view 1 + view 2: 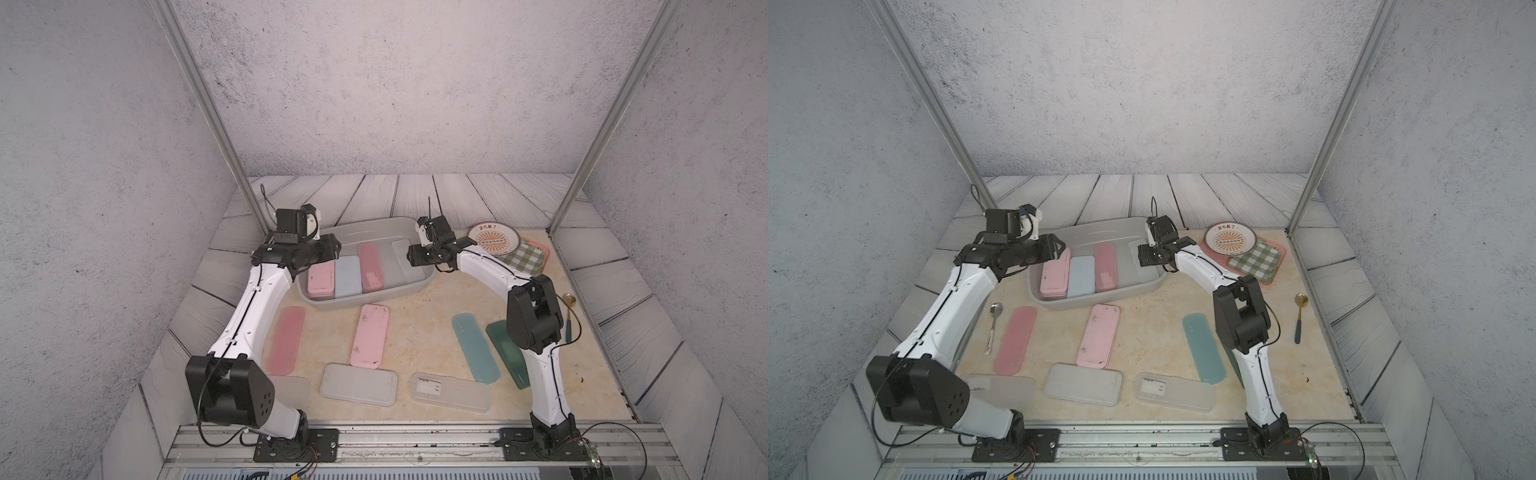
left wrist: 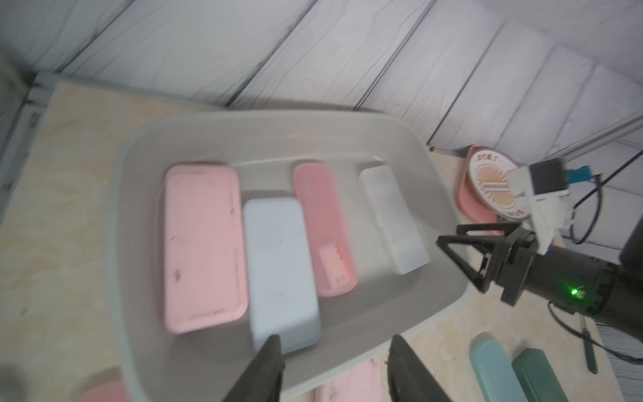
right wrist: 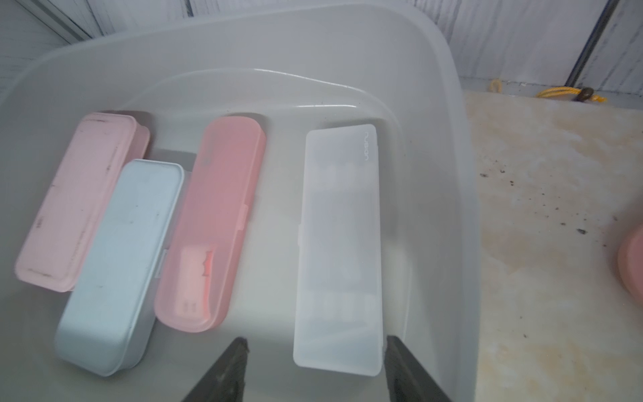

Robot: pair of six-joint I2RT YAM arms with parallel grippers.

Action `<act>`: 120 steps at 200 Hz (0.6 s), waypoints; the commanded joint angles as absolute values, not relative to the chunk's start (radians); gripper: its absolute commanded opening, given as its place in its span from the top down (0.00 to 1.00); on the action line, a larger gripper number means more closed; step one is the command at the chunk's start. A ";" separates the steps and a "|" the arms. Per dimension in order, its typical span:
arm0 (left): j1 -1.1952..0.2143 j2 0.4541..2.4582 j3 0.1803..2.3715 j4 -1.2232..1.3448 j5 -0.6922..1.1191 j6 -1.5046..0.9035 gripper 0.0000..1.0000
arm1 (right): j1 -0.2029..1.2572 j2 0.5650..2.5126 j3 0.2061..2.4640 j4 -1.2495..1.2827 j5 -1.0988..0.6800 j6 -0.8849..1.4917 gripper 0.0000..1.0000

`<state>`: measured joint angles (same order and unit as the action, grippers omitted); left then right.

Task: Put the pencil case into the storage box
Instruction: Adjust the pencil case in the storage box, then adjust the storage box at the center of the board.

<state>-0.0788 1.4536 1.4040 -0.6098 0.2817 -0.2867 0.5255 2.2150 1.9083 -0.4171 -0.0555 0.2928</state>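
An aluminium rail [image 1: 415, 440] at the front carries both arm bases. Beyond it lies the beige, marble-patterned tabletop [image 1: 419, 316], flecked with dirt. Along its near edge lie a grey translucent case [image 1: 358, 384] and a clear labelled case [image 1: 451, 392]. Farther in are a dusty-rose case [image 1: 286, 340], a marked pink case [image 1: 370, 341], a teal case [image 1: 475, 347] and a dark green case [image 1: 513, 368] partly behind the right arm. A silver spoon [image 1: 992, 328] lies toward the left edge and a gold spoon [image 1: 1300, 318] with a green handle toward the right.

Past these stands the storage box [image 1: 353, 304]. On its floor, side by side, lie a light pink pencil case [image 1: 321, 279], a pale blue pencil case [image 1: 347, 276], a rose pencil case [image 1: 370, 267] and a frosted pencil case [image 3: 339, 243]. To its right a patterned plate [image 1: 493, 239] rests on a pink tray [image 2: 468, 198] with a green checked cloth [image 1: 521, 255]. Plank-patterned panels [image 1: 374, 195] border the tabletop, under grey textured walls [image 1: 395, 83].

The left end effector [image 2: 335, 369] hangs above the box's left near rim, fingers spread, holding nothing. The right end effector [image 3: 315, 369] hangs over the box's right end above the frosted pencil case, jaws parted and empty, clear of the case.
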 commanded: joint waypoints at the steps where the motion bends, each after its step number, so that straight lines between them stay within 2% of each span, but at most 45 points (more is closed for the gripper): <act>1: -0.052 1.397 1.298 -0.708 0.270 -0.232 0.49 | 0.528 2.303 1.984 -0.445 0.023 0.244 0.32; 33: -0.024 1.310 1.197 -0.749 0.225 -0.187 0.50 | 0.528 2.431 2.136 -0.524 0.030 0.224 0.30; 65: -0.010 1.271 1.186 -0.813 0.174 -0.157 0.50 | 0.532 2.542 2.272 -0.593 0.038 0.230 0.29; 120: -0.008 1.209 1.152 -0.813 0.076 -0.137 0.50 | 0.543 2.613 2.344 -0.607 -0.006 0.258 0.23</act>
<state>-0.0158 1.2198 1.1671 -0.7895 0.1570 -0.1642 0.5381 2.5332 2.3077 -0.5575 0.0082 0.2432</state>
